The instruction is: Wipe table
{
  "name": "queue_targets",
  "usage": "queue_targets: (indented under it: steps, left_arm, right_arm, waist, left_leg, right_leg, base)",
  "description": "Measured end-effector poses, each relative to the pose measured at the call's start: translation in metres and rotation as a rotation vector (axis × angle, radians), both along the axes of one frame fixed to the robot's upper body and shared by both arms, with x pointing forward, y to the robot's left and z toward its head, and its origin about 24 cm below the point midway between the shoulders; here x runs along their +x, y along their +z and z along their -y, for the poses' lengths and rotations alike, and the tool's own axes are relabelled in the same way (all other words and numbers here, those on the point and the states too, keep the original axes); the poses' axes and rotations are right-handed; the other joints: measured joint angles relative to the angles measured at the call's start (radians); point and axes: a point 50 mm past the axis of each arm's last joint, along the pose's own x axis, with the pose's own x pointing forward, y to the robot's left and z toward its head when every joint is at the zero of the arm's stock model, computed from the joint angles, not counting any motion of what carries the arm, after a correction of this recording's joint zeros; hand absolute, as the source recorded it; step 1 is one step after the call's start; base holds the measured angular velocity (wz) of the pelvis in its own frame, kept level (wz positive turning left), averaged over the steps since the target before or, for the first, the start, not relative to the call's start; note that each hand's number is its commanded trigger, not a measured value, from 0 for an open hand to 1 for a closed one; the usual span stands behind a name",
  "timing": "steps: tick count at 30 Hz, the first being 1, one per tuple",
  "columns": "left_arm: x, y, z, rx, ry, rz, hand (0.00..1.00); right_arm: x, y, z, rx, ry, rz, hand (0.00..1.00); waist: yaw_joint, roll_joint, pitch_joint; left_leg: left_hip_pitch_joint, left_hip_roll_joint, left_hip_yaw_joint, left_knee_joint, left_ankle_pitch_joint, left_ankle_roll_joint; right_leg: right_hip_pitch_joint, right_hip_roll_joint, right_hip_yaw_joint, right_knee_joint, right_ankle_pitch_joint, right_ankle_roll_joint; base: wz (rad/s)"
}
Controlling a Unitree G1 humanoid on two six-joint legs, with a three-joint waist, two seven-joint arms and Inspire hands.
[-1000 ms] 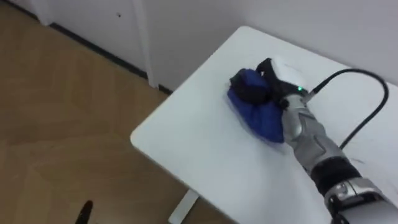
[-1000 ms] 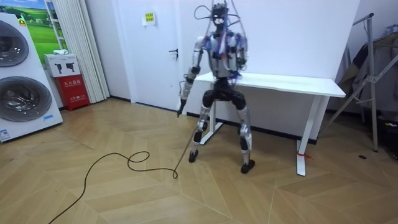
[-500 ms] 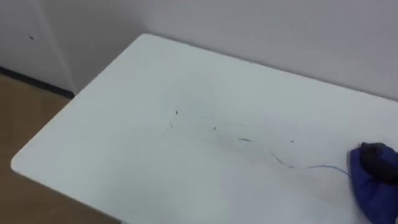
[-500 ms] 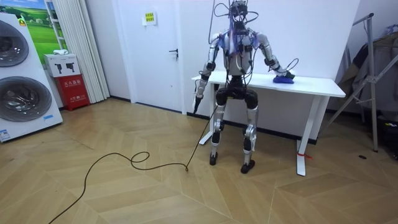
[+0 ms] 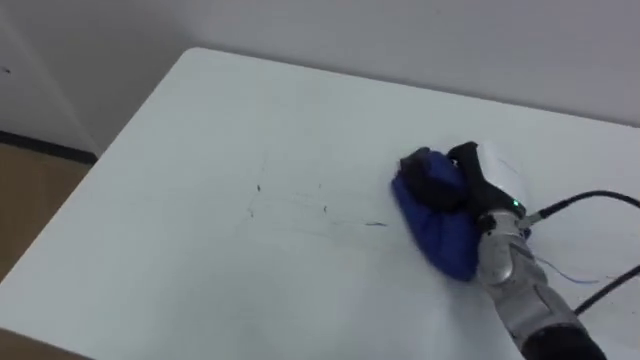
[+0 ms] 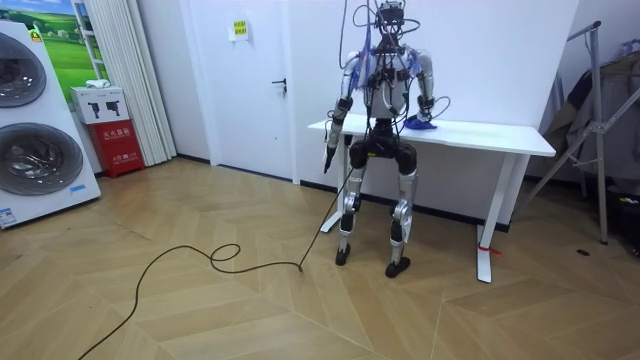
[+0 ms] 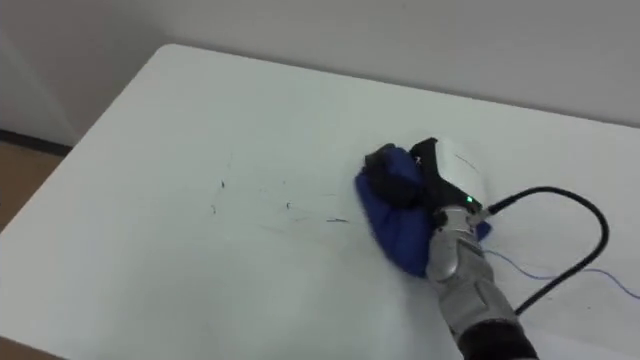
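Right hand (image 5: 490, 178) resting on top of a bunched blue cloth (image 5: 440, 228); its dark fingers (image 5: 447, 190) are curled down over the upper fold of the cloth and grip it, with the pale back of the hand turned upward; the forearm enters from the lower right of the eye views. The cloth lies pressed flat against the white table (image 5: 190, 210), toward the right half of the visible tabletop and nearer the far edge than the near one; part of it spreads out beneath the wrist on the near side. Just to the left of the cloth, a scatter of faint dark marks (image 5: 324, 209) runs across the table surface, the nearest of them close to the cloth's edge; to the right of the hand, a thin blue line (image 7: 545, 270) trails over the tabletop. Beyond the far edge of the table stands a plain pale wall (image 5: 400, 30); a strip of wooden floor (image 5: 25, 195) shows past the table's left end.

In the room view the robot stands upright on both legs at the long side of the table (image 6: 500, 135), facing it and the wall, with its right arm stretched forward onto the top where the cloth (image 6: 420, 121) shows as a blue patch; the left hand (image 6: 327, 160) hangs at its side, near the table's end on the room view's left. A closed door (image 6: 245, 80) and two stacked washing machines (image 6: 35, 120) stand farther toward the room view's left.
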Motion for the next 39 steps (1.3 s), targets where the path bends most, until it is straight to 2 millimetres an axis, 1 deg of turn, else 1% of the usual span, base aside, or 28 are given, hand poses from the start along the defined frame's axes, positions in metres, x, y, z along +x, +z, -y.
queue_targets:
  steps: [1,3,6,7,8,10,11,14,16,17,18,19,20,21,22,23,24,26,27,28,30,31,33,34,35,36,37,39]
  left_arm:
    - [-0.013,0.000,-0.005,0.015,0.024,-0.031,0.00]
    - [-0.028,0.003,-0.017,0.073,0.027,-0.078,0.00]
    - [-0.037,0.008,-0.031,0.132,0.063,-0.097,0.00]
    - [-0.036,0.009,-0.033,0.142,0.067,-0.094,0.00]
    - [-0.035,0.011,-0.037,0.158,0.078,-0.090,0.00]
    - [-0.035,0.011,-0.039,0.164,0.084,-0.087,0.00]
    - [-0.028,0.011,-0.038,0.161,0.079,-0.070,0.00]
    - [-0.019,0.008,-0.027,0.142,0.012,-0.065,0.00]
    - [-0.015,0.004,-0.017,0.119,-0.026,-0.065,0.00]
    - [-0.011,0.001,-0.010,0.100,-0.041,-0.061,0.00]
    - [-0.005,-0.001,-0.003,0.082,-0.053,-0.054,0.00]
    - [-0.002,-0.002,0.000,0.073,-0.058,-0.053,0.00]
    - [0.002,-0.004,0.005,0.056,-0.074,-0.057,0.00]
    - [0.007,-0.006,0.008,0.042,-0.090,-0.060,0.00]
    - [0.010,-0.006,0.009,0.038,-0.101,-0.058,0.00]
    - [0.016,-0.005,0.012,0.028,-0.125,-0.044,0.00]
    - [0.021,-0.005,0.014,0.019,-0.144,-0.028,0.00]
    - [0.021,-0.003,0.013,0.024,-0.146,-0.025,0.00]
    - [0.013,-0.004,0.011,0.028,-0.140,-0.041,0.00]
    - [0.007,-0.004,0.010,0.029,-0.134,-0.054,0.00]
    - [-0.012,-0.006,0.008,0.030,-0.115,-0.095,0.00]
    - [-0.017,-0.006,0.008,0.030,-0.112,-0.109,0.00]
    - [-0.038,-0.005,0.003,0.050,-0.098,-0.161,0.00]
    - [-0.040,-0.005,0.002,0.057,-0.096,-0.168,0.00]
    - [-0.044,-0.004,-0.004,0.076,-0.072,-0.172,0.00]
    - [-0.038,-0.001,-0.011,0.107,-0.061,-0.154,0.00]
    - [-0.040,0.000,-0.014,0.122,-0.051,-0.155,0.00]
    - [-0.034,0.006,-0.029,0.188,-0.012,-0.128,0.00]
  right_arm:
    - [-0.019,-0.009,0.012,0.005,-0.066,0.010,1.00]
    - [-0.060,-0.020,0.044,-0.015,-0.227,0.022,1.00]
    - [-0.096,-0.022,0.075,-0.046,-0.389,0.020,1.00]
    - [-0.102,-0.023,0.079,-0.048,-0.415,0.016,1.00]
    - [-0.111,-0.024,0.086,-0.059,-0.449,0.002,1.00]
    - [-0.118,-0.025,0.094,-0.070,-0.483,-0.016,1.00]
    - [-0.119,-0.025,0.097,-0.070,-0.494,-0.020,1.00]
    - [-0.106,-0.025,0.094,-0.048,-0.503,-0.024,1.00]
    - [-0.096,-0.025,0.088,-0.042,-0.492,-0.036,1.00]
    - [-0.085,-0.023,0.083,-0.045,-0.473,-0.055,1.00]
    - [-0.063,-0.017,0.072,-0.050,-0.410,-0.066,1.00]
    - [-0.049,-0.011,0.062,-0.048,-0.359,-0.064,1.00]
    - [-0.020,0.000,0.032,-0.053,-0.206,-0.059,1.00]
    - [0.007,0.015,-0.007,-0.049,-0.031,-0.030,1.00]
    - [0.019,0.024,-0.024,-0.071,0.055,-0.008,1.00]
    - [0.039,0.039,-0.061,-0.101,0.218,0.032,1.00]
    - [0.052,0.053,-0.087,-0.121,0.336,0.074,1.00]
    - [0.056,0.060,-0.108,-0.138,0.440,0.107,1.00]
    - [0.053,0.056,-0.110,-0.144,0.466,0.100,1.00]
    - [0.050,0.050,-0.109,-0.153,0.468,0.080,1.00]
    - [0.019,0.012,-0.088,-0.116,0.397,-0.021,1.00]
    - [0.012,0.009,-0.084,-0.104,0.383,-0.002,1.00]
    - [-0.011,-0.003,-0.071,-0.050,0.329,0.033,1.00]
    - [-0.018,-0.005,-0.065,-0.036,0.300,0.043,1.00]
    - [-0.032,-0.009,-0.052,-0.020,0.231,0.065,1.00]
    - [-0.048,-0.012,-0.036,-0.018,0.160,0.084,1.00]
    - [-0.055,-0.014,-0.028,-0.023,0.129,0.092,1.00]
    - [-0.087,-0.019,0.006,-0.046,-0.035,0.101,1.00]
  waist:
    - [-0.021,-0.011,-0.0039]
    - [-0.033,-0.024,-0.0080]
    - [-0.042,-0.024,-0.0098]
    - [-0.045,-0.024,-0.0103]
    - [-0.054,-0.023,-0.0136]
    - [-0.059,-0.018,-0.0173]
    - [-0.058,-0.015,-0.0195]
    - [-0.048,-0.005,-0.0221]
    - [-0.028,-0.001,-0.0215]
    - [-0.001,0.001,-0.0214]
    - [0.031,0.002,-0.0199]
    - [0.047,0.002,-0.0182]
    - [0.075,0.001,-0.0122]
    - [0.096,0.001,-0.0058]
    - [0.101,0.000,-0.0033]
    - [0.110,-0.002,0.0053]
    - [0.145,-0.004,0.0102]
    - [0.178,-0.009,0.0106]
    - [0.184,-0.011,0.0116]
    - [0.184,-0.010,0.0122]
    - [0.158,-0.009,0.0121]
    - [0.145,-0.009,0.0123]
    - [0.086,-0.010,0.0109]
    - [0.068,-0.009,0.0105]
    - [0.047,-0.010,0.0103]
    - [0.031,-0.014,0.0097]
    - [0.019,-0.015,0.0090]
    - [-0.020,-0.023,0.0032]
  left_leg:
    - [0.005,-0.005,0.000,0.000,0.000,0.000]
    - [0.014,-0.009,0.012,0.000,-0.001,0.001]
    - [0.015,-0.009,0.009,0.001,-0.001,0.001]
    - [0.015,-0.009,0.009,0.001,-0.001,0.001]
    - [0.016,-0.009,0.004,0.001,-0.001,0.002]
    - [0.020,-0.009,0.002,0.004,-0.001,0.002]
    - [0.020,-0.009,0.002,0.007,-0.001,0.002]
    - [0.022,-0.007,0.001,0.007,-0.001,0.003]
    - [0.030,-0.005,0.008,0.006,0.001,0.004]
    - [0.035,-0.005,0.007,0.001,0.001,0.004]
    - [0.033,-0.004,0.006,-0.004,0.001,0.004]
    - [0.031,-0.003,0.006,-0.008,0.001,0.004]
    - [0.029,-0.002,0.001,-0.014,0.001,0.004]
    - [0.022,-0.001,-0.007,-0.017,0.003,0.004]
    - [0.017,0.000,-0.010,-0.017,0.005,0.003]
    - [0.011,-0.001,-0.020,-0.021,0.010,0.003]
    - [0.011,-0.003,-0.026,-0.029,0.015,0.003]
    - [0.001,-0.008,-0.056,-0.030,0.019,0.004]
    - [-0.004,-0.009,-0.075,-0.030,0.019,0.005]
    - [-0.003,-0.009,-0.085,-0.029,0.019,0.005]
    - [0.002,-0.019,-0.105,-0.029,0.020,0.006]
    - [0.005,-0.024,-0.106,-0.029,0.021,0.007]
    - [0.021,-0.042,-0.100,-0.030,0.021,0.008]
    - [0.023,-0.044,-0.098,-0.031,0.021,0.008]
    - [0.024,-0.046,-0.093,-0.032,0.021,0.008]
    - [0.023,-0.047,-0.093,-0.033,0.021,0.008]
    - [0.023,-0.047,-0.091,-0.033,0.021,0.008]
    - [0.018,-0.052,-0.067,-0.032,0.021,0.008]
  right_leg:
    - [0.029,0.000,-0.019,-0.025,0.002,0.007]
    - [0.058,-0.001,-0.021,-0.045,0.004,0.013]
    - [0.063,-0.002,-0.023,-0.047,0.004,0.014]
    - [0.066,-0.002,-0.024,-0.047,0.003,0.015]
    - [0.074,-0.002,-0.026,-0.047,0.001,0.018]
    - [0.083,-0.001,-0.025,-0.046,0.000,0.020]
    - [0.084,-0.001,-0.022,-0.046,-0.001,0.021]
    - [0.087,0.001,-0.014,-0.044,-0.001,0.017]
    - [0.083,0.003,0.003,-0.037,0.002,0.013]
    - [0.063,0.006,0.029,-0.023,0.004,0.009]
    - [0.035,0.011,0.060,-0.006,0.010,-0.001]
    - [0.019,0.014,0.074,0.000,0.014,-0.007]
    - [-0.011,0.022,0.100,0.009,0.022,-0.017]
    - [-0.026,0.031,0.117,0.008,0.029,-0.022]
    - [-0.030,0.033,0.119,0.007,0.030,-0.023]
    - [-0.036,0.034,0.119,0.006,0.030,-0.023]
    - [-0.037,0.035,0.115,0.002,0.030,-0.023]
    - [-0.034,0.032,0.087,-0.015,0.030,-0.020]
    - [-0.028,0.030,0.064,-0.014,0.030,-0.019]
    - [-0.018,0.030,0.046,-0.015,0.030,-0.019]
    - [0.022,0.019,0.006,-0.027,0.028,-0.016]
    - [0.031,0.015,0.002,-0.033,0.026,-0.013]
    - [0.062,-0.001,-0.019,-0.051,0.016,0.004]
    - [0.069,-0.002,-0.021,-0.054,0.016,0.004]
    - [0.076,-0.003,-0.023,-0.059,0.015,0.005]
    - [0.076,-0.004,-0.023,-0.063,0.015,0.006]
    - [0.076,-0.004,-0.023,-0.062,0.014,0.008]
    - [0.075,-0.012,-0.023,-0.062,0.007,0.018]
  base:
    - [0.46]
    - [0.34]
    - [0.03]
    - [0.12]
    - [0.11]
    - [0.04]
    - [0.00]
    - [-0.02]
    - [-0.26]
    - [-0.73]
    - [-0.85]
    - [-0.97]
    - [-0.72]
    - [-0.50]
    - [0.00]
    - [0.18]
    - [0.25]
    - [0.45]
    - [0.55]
    - [0.57]
    - [0.67]
    - [0.45]
    - [0.17]
    - [0.19]
    - [0.12]
    - [0.06]
    - [0.00]
    - [0.02]
